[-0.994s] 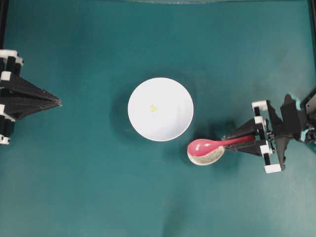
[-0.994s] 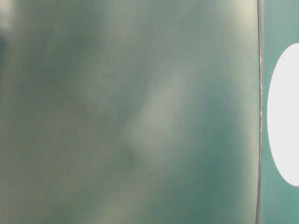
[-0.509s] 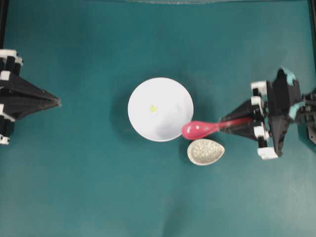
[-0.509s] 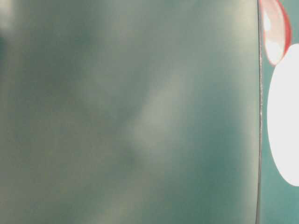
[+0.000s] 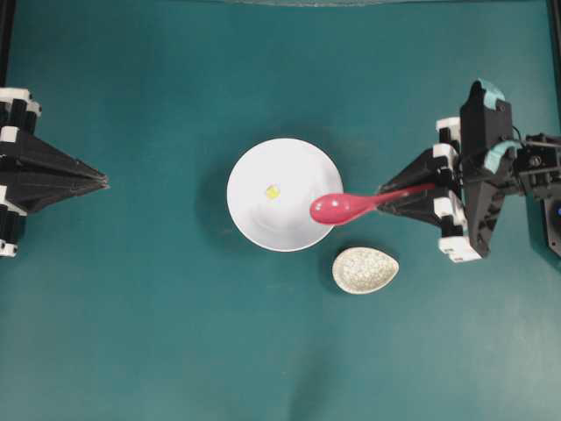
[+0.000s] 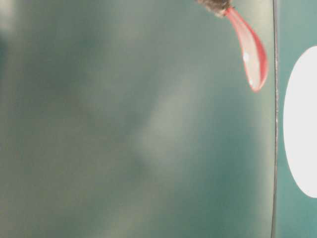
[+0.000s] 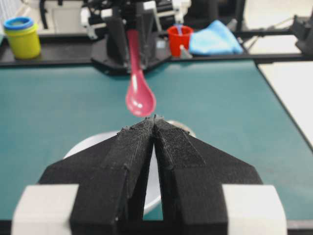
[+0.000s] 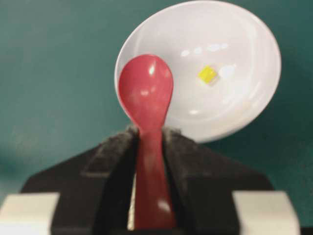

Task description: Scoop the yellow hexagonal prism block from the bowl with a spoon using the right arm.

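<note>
The left gripper (image 5: 103, 181) is observed at the left edge of the table, its jaws pressed together and holding nothing. The bowl (image 5: 254, 224) stands at the centre, and the yellow hexagonal prism block (image 5: 273, 191) lies inside it, a little left of the bowl's middle.

A second ago the spoon (image 5: 342, 207) rested on the speckled rest (image 5: 365, 269). It has since been lifted clear and carried across, so that its scoop now hangs above the bowl's right rim, well off the rest. The pick-up is therefore judged complete; the scooping itself is not yet begun.

The spoon's handle is pinched between the jaws of the right gripper (image 5: 386, 192), to the right of the bowl. The block lies beyond the spoon tip, apart from it, further left and slightly toward the top of the overhead view.
</note>
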{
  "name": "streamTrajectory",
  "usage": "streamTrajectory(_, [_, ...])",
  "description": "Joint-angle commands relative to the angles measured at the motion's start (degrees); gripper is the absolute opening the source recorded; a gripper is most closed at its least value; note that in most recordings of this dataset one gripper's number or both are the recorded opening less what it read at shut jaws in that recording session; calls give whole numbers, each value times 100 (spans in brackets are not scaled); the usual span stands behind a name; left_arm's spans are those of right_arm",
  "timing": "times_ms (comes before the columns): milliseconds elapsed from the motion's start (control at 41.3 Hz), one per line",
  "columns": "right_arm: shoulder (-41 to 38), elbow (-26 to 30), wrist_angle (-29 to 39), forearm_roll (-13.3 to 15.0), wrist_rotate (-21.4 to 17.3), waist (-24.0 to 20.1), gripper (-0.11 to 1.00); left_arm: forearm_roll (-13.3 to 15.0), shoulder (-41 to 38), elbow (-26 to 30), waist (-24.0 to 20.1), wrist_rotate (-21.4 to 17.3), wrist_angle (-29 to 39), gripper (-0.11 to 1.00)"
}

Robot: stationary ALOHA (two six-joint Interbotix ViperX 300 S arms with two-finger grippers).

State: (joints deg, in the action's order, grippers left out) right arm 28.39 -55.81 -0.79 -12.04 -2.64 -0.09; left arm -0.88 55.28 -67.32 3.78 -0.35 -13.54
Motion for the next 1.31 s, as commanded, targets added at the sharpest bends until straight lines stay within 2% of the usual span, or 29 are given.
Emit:
streamTrajectory(0, [18, 220, 70, -26, -26, 114, 25, -18, -44, 141, 9, 0, -44, 7])
streamTrajectory(364, [-343, 606, 404, -26, -483, 325, 25, -18, -44, 141, 9, 0, -26, 7])
streamTrajectory(582, [-800, 1037, 976, -18, -773, 387, 25, -9, -44, 141, 18, 0, -26, 7])
streamTrajectory(994, [-1907, 2092, 2092, 70, -800, 422, 25, -9, -9, 141, 9, 44, -9, 7])
streamTrajectory(1285, [-2241, 2268, 2188, 105, -809, 422, 24, -9, 0, 141, 9, 70, -9, 7])
